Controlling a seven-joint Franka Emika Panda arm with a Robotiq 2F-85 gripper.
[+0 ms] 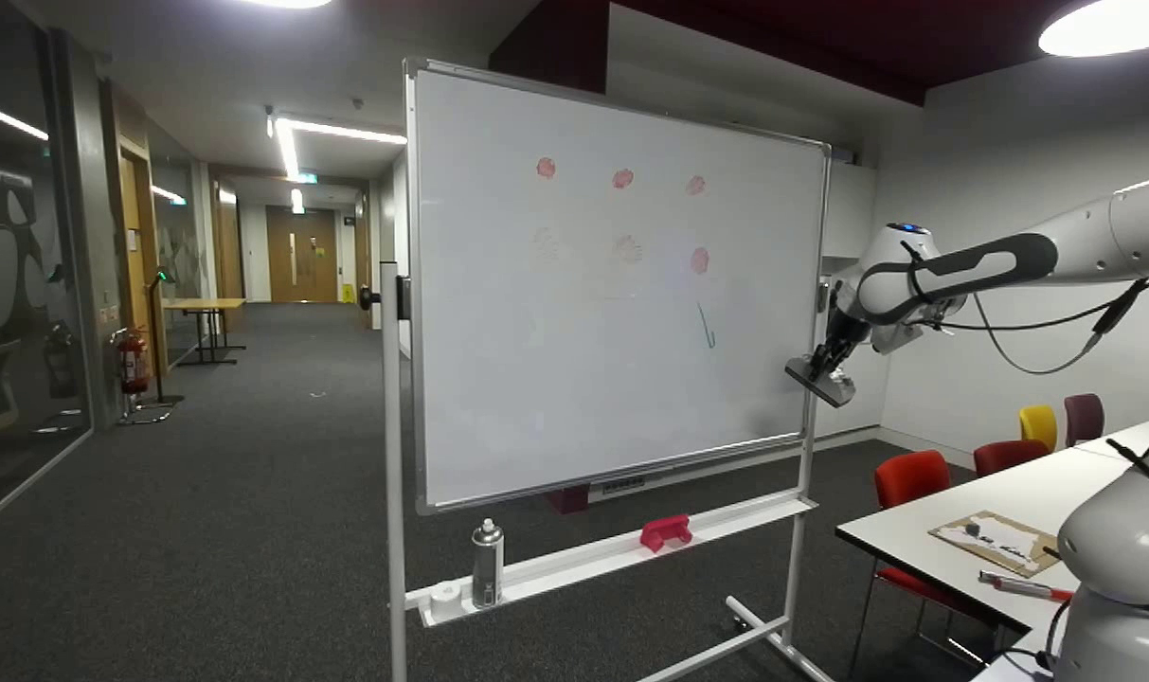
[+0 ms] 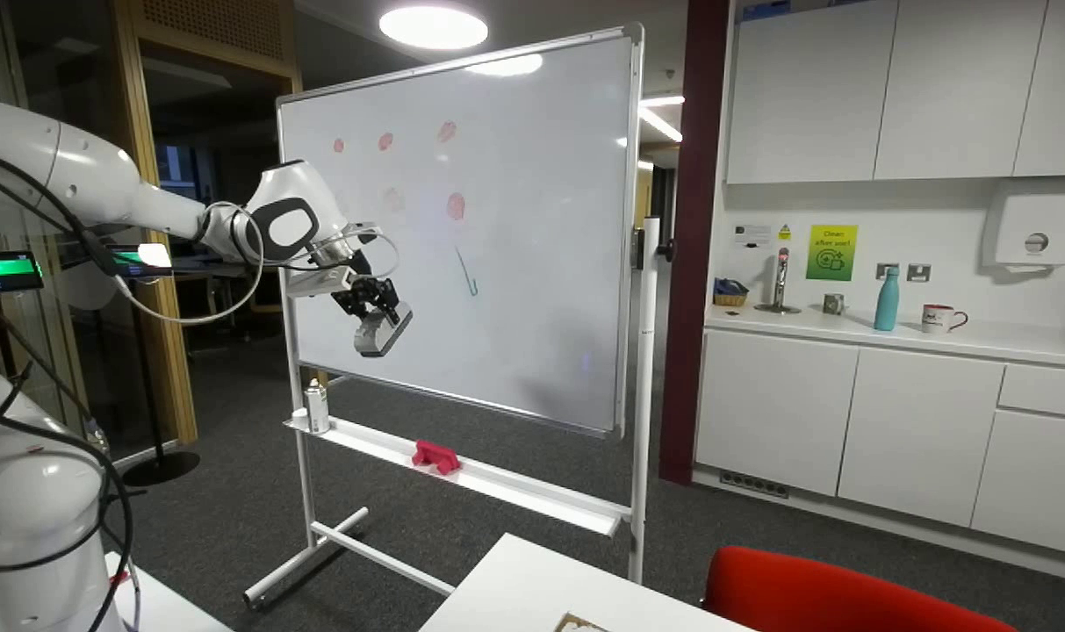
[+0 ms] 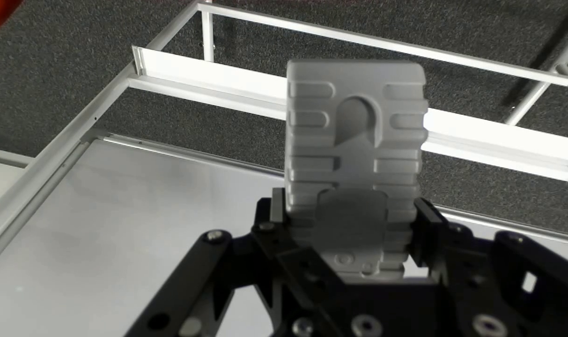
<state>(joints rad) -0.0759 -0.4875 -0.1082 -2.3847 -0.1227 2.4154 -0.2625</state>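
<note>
My gripper (image 3: 350,213) is shut on a grey ribbed whiteboard eraser (image 3: 356,157), its dark fingers pressing on both long sides. In both exterior views the eraser (image 1: 832,386) (image 2: 379,332) hangs tilted below the wrist, in front of the whiteboard (image 1: 574,379) (image 2: 541,263). Whether it touches the board cannot be told. Several red spots, such as a red spot (image 1: 700,260) at lower right of the group, mark the board's upper half, some of them faint. Under them runs a short blue-green line (image 1: 704,322). The eraser's wiping face is hidden in the wrist view.
Below the board, a white tray (image 1: 583,568) carries a spray can (image 1: 488,565), a white roll (image 1: 445,601) and a red holder (image 1: 666,533). White tables (image 1: 924,502) and red chairs (image 1: 913,478) stand nearby. A counter (image 2: 813,321) lines the wall.
</note>
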